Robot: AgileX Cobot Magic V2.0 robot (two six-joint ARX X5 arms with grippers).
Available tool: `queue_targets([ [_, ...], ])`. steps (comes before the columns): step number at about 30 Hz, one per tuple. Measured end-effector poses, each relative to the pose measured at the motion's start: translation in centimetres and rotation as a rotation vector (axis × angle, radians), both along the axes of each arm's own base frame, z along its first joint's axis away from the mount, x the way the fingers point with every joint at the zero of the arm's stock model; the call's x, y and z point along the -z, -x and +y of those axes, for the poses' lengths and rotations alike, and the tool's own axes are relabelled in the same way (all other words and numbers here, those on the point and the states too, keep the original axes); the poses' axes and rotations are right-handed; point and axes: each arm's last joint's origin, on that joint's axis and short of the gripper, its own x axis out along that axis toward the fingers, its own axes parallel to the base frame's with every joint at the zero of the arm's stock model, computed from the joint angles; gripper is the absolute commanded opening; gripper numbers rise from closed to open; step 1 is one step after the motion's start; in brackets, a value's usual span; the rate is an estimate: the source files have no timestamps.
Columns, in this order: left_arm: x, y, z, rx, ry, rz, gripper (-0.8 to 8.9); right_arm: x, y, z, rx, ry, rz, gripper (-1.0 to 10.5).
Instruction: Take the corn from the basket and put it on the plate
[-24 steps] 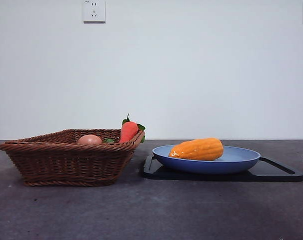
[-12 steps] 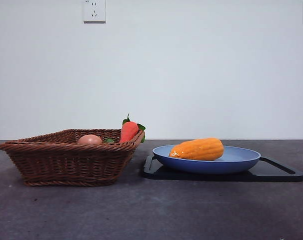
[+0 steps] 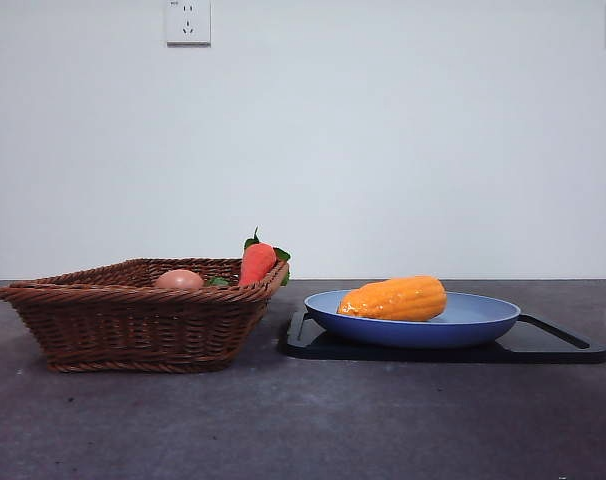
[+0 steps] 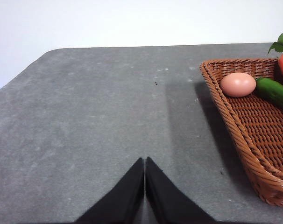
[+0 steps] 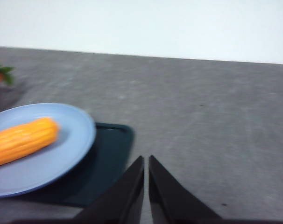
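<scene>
A dark grey, faintly speckled bench runs back to a plain white wall, which carries a white power socket high up and the edge of a second fitting at the upper corner. On the bench a flat black tray lies beside the basket, close to it but with a narrow gap between them. The light-blue plate sits on the tray, and the corn lies on its side across the plate, tapered end toward the basket. In the basket a tan egg rests on the woven floor next to a green vegetable, and a red-orange carrot with green leaves leans up against the rim nearest the plate. The left tool hangs over bare bench beside the basket, its two black jaws pressed together on nothing. The right tool hangs over bare bench just off the tray's corner, apart from the plate, jaws likewise closed and empty; that view is somewhat blurred. Neither arm shows in the front view.
</scene>
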Motion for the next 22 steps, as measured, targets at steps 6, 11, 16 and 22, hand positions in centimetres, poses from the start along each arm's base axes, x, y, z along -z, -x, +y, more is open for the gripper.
queue_targets([
  [6,0.0,0.0,0.0,0.0,0.0,0.0,0.08,2.2,0.5,-0.3,0.037,-0.007,-0.048,0.0],
  [11,0.0,0.0,0.0,0.0,0.0,0.0,0.08,3.8,0.5,-0.4,0.043,-0.01,-0.043,0.0],
  [16,0.0,0.0,0.0,0.0,0.0,0.0,0.08,4.4,0.5,-0.4,0.043,-0.012,0.002,0.0],
  [22,0.0,0.0,0.0,0.0,0.0,0.0,0.08,4.5,0.6,-0.4,0.044,-0.012,0.01,0.0],
])
